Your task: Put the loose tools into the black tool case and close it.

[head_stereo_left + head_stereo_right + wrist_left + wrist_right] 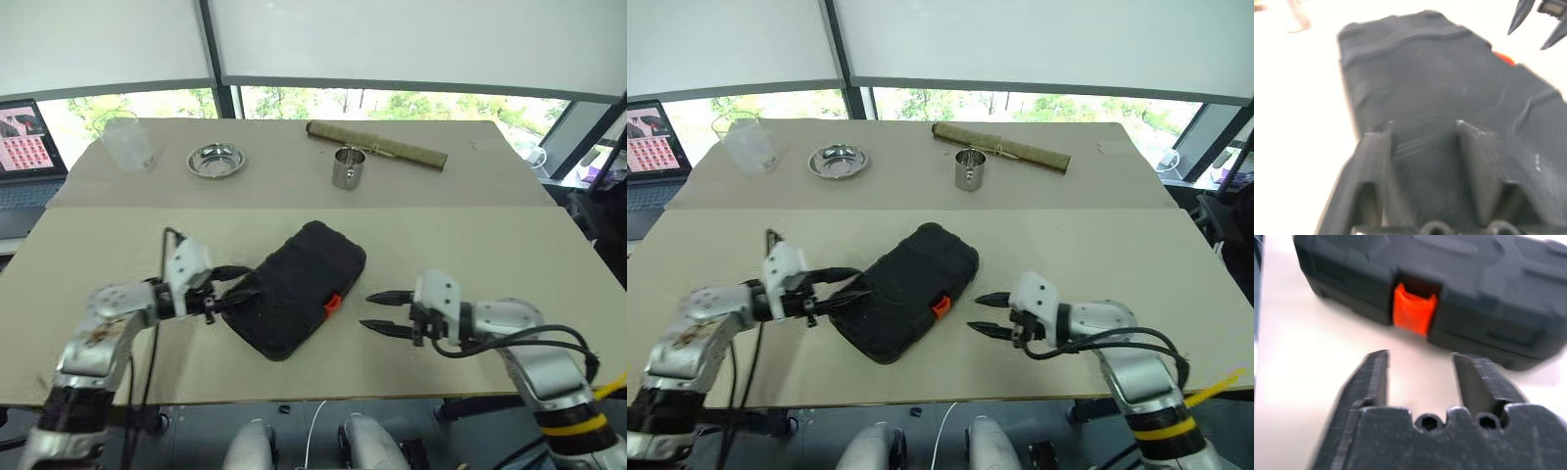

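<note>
We had the table (509, 294) as the base, pale top, seam running across the middle. On it the black tool case (299, 287) lay shut, at dead centre of the near half, long axis running from 7 o'clock to 1 o'clock, orange latch (332, 304) on its 4 o'clock edge. We couldn't tell from outside whether that latch was actually snapped home. No loose tools lay on the tabletop, so we judged them already inside.

Our left gripper (238, 290) sat at the case's 9 o'clock, fingers spread, tips at or over the case edge; contact unclear. Our right gripper (380, 313) was at the case's 3 o'clock, just clear of the latch, fingers apart and holding nothing.

Far half of the table: rolled mat (377, 144) at 12 o'clock, steel cup (347, 167) in front of it, metal dish (216, 160) and clear plastic cup (127, 143) toward 11 o'clock.

Risks as we saw them:
- latch only resting, so the lid could pop if the case got lifted
- left fingertips overlapping the lid could drag or spin the case on pull-back
- right tips close to the latch could flick it open
</note>
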You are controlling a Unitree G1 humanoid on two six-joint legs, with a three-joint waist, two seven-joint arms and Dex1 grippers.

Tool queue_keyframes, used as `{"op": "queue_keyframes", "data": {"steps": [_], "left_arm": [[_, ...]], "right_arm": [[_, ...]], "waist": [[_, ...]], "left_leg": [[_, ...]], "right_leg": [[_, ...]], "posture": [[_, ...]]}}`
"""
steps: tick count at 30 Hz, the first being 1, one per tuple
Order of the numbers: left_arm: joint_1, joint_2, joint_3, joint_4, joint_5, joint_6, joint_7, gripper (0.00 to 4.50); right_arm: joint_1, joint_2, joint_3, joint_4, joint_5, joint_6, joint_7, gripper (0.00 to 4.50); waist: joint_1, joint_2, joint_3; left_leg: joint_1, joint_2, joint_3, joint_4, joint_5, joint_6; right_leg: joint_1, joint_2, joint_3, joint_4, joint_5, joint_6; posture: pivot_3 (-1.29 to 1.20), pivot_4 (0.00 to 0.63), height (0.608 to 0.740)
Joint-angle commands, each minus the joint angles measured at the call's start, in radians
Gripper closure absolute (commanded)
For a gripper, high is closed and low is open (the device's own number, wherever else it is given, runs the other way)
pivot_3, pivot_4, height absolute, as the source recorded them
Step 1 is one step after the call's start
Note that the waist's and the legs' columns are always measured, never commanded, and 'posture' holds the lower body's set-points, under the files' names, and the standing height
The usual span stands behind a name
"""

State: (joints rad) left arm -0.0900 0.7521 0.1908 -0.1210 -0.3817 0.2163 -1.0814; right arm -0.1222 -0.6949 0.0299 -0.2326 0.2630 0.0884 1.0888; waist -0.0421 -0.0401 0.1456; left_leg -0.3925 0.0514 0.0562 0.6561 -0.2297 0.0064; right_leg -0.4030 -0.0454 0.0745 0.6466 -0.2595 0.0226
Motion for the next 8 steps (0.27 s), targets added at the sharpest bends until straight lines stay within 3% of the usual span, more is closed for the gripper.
{"op": "queue_keyframes", "data": {"steps": [1, 2, 8], "left_arm": [[0.189, 0.050, 0.145, -0.012, 0.024, -0.054, 0.005, 0.02], [0.239, 0.045, 0.181, -0.028, 0.022, -0.066, 0.018, 0.00], [0.379, 0.008, 0.273, -0.052, 0.032, -0.141, 0.075, 0.00]], "right_arm": [[0.041, -0.037, -0.112, 0.102, 0.072, -0.235, 0.123, 0.20], [0.051, -0.055, -0.122, 0.130, 0.082, -0.243, 0.152, 0.01], [0.050, -0.054, -0.137, 0.247, 0.072, -0.315, 0.157, 0.01]], "waist": [[-0.003, 0.000, 0.000], [-0.003, 0.001, 0.001], [0.012, -0.004, 0.006]], "left_leg": [[0.000, 0.000, 0.000, -0.001, 0.000, 0.000], [0.001, 0.000, 0.001, -0.003, 0.000, 0.000], [-0.001, 0.000, 0.003, -0.005, 0.000, 0.000]], "right_leg": [[0.000, 0.000, 0.000, -0.001, 0.000, 0.000], [0.000, 0.000, 0.000, -0.002, 0.000, 0.000], [-0.002, -0.004, -0.003, -0.004, 0.000, 0.000]], "posture": [[0.00, 0.150, 0.740], [0.00, 0.150, 0.740], [0.00, 0.150, 0.740]]}}
